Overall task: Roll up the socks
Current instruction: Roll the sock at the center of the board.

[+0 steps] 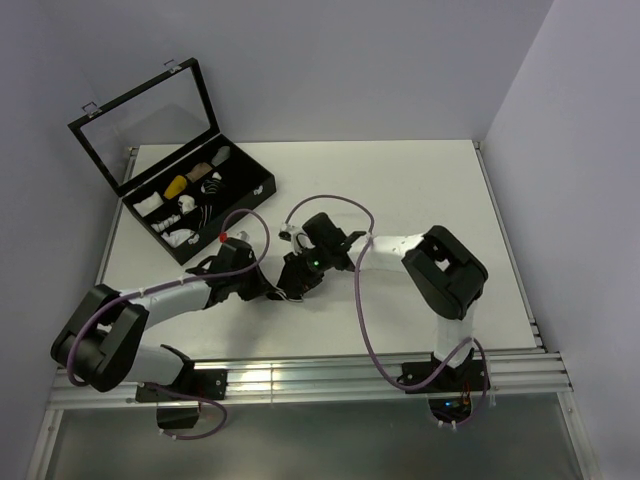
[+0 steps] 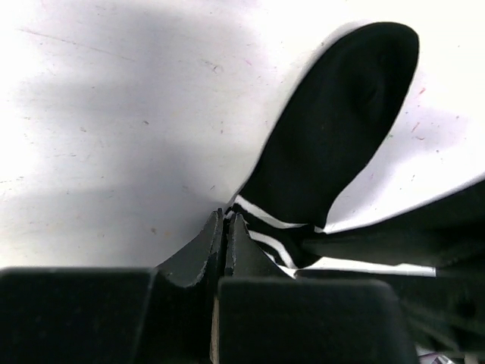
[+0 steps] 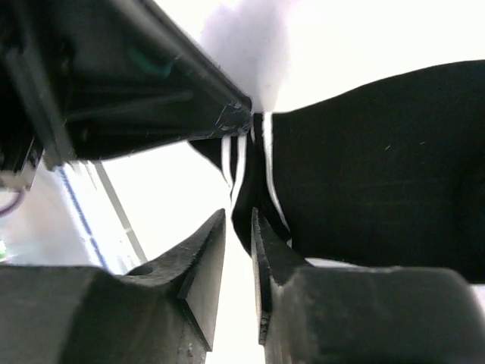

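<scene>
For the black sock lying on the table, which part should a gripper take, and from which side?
Probably the striped cuff, approached from its open end with the gripper low along the table. The sock lies flat, so only that thin edge offers a pinch; the left gripper is shut right there.

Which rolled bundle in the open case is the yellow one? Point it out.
The yellow bundle in the case's row nearest the lid, between a white bundle and a tan bundle. No other bundle there is yellow.
</scene>
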You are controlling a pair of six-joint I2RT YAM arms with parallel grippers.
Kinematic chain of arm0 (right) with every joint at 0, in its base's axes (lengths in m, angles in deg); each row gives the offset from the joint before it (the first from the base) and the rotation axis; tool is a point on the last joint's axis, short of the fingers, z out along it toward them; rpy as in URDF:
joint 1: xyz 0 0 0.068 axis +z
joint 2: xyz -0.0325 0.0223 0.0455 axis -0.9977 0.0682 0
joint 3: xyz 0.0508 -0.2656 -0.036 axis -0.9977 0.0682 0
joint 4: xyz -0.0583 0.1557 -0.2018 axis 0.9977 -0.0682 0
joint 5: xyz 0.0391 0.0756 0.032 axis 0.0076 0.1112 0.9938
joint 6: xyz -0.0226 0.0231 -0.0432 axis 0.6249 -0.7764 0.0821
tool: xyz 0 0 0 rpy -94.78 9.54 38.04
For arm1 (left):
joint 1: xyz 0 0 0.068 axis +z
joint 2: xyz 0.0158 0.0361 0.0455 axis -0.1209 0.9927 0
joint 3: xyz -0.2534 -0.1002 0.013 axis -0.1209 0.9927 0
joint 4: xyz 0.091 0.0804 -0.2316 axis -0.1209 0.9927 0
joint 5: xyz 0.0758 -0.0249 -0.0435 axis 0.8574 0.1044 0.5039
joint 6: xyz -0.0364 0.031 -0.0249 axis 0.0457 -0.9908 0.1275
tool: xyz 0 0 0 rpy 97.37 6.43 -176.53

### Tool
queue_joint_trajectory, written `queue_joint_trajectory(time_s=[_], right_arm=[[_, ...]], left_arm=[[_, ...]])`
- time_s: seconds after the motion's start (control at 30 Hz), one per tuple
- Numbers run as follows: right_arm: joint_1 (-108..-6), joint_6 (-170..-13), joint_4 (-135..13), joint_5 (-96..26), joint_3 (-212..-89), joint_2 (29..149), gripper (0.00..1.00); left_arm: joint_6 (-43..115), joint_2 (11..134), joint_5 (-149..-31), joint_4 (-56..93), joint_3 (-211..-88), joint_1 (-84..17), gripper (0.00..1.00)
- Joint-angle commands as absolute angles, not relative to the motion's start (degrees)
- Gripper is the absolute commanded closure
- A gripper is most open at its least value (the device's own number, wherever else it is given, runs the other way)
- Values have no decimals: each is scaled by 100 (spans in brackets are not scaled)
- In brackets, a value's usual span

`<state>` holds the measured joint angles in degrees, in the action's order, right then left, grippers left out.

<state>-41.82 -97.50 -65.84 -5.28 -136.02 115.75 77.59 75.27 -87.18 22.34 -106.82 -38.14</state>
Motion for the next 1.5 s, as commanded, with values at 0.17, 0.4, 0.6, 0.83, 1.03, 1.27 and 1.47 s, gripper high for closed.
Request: queue_joint_trajectory(time_s=[0.17,0.4,0.6,0.83,1.03,1.27,1.47], right_arm=[[-3854,-9110,-5751,-1329,-13036,10987,66],[-3371,-8644,-5690,-2329,-12896,10908,65],[-3055,-8539,-5952,-2893,-12992,11233,66],[-3054,-8582,-6005,-2798,-12965,11233,90],[-3308,-9100,-6155,-1560,-13211,11435,100],[-3994,-9943,-6067,-258,-13300,11909,100],[-4416,-10611,-5628,524,-13282,12252,100]], left_arm=[[7617,7664,-8758,3059,-11160,-3797,100],[7688,7831,-9074,3112,-11292,-3727,100],[7652,7805,-9460,3191,-11318,-3402,100],[7451,7796,-9610,3332,-11415,-2989,100],[7389,7647,-9654,3157,-11354,-2988,79],[7494,6812,-9294,2832,-10862,-2988,28],[7740,6074,-9294,2304,-10186,-2988,22]])
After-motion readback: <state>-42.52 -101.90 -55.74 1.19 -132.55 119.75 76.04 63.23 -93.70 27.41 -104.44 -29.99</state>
